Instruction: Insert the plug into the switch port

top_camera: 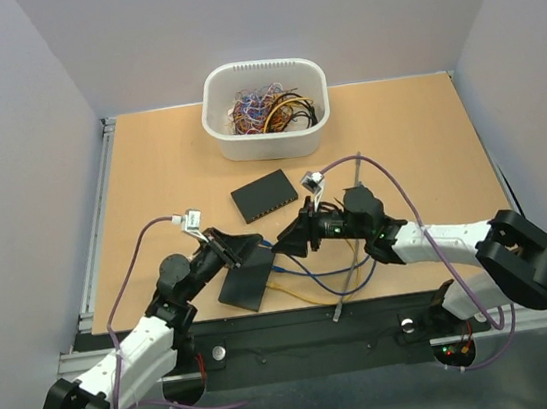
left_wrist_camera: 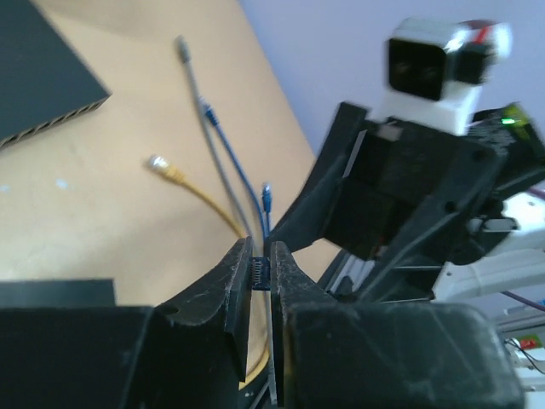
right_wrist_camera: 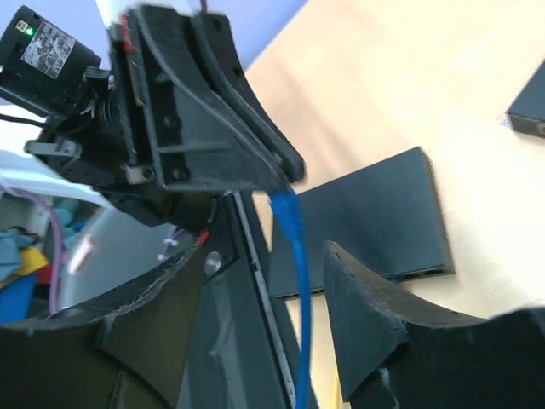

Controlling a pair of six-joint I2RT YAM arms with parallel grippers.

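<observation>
Between my left fingers [left_wrist_camera: 230,290] sits the blue plug [left_wrist_camera: 260,271], its ribbed body pinched flat on both sides. Left gripper [left_wrist_camera: 260,256]: jaws narrow, clamped on it.

Right gripper [right_wrist_camera: 274,256]: jaws wide, holding nothing. It faces the left one tip to tip above the table [top_camera: 148,171].

The blue cable [right_wrist_camera: 298,298] drops from the plug and passes through the right gripper's gap. I cannot tell whether it touches either finger.

Plug position: off the table, above the near switch [top_camera: 247,284], close to its far right corner in the top view. It is not in any port.

Plug axis, from the right wrist view: it runs along the left fingertips, with the cable end trailing down and away from them. The tip is hidden inside the grip, so I cannot tell which way it points.

Counts:
- Arms: two, both grippers meeting mid-table.
- Black switches: two. The near one lies flat under the left gripper. The far switch [top_camera: 263,196] lies flat beyond the grippers, well apart from the plug.
- Loose cables on the table: three colours, blue, a grey cable [left_wrist_camera: 197,102] and a yellow cable [left_wrist_camera: 192,187]. They cross one another to the right of the near switch.
- Bins: one white bin [top_camera: 266,145] at the far edge, holding a tangle of cables.
</observation>
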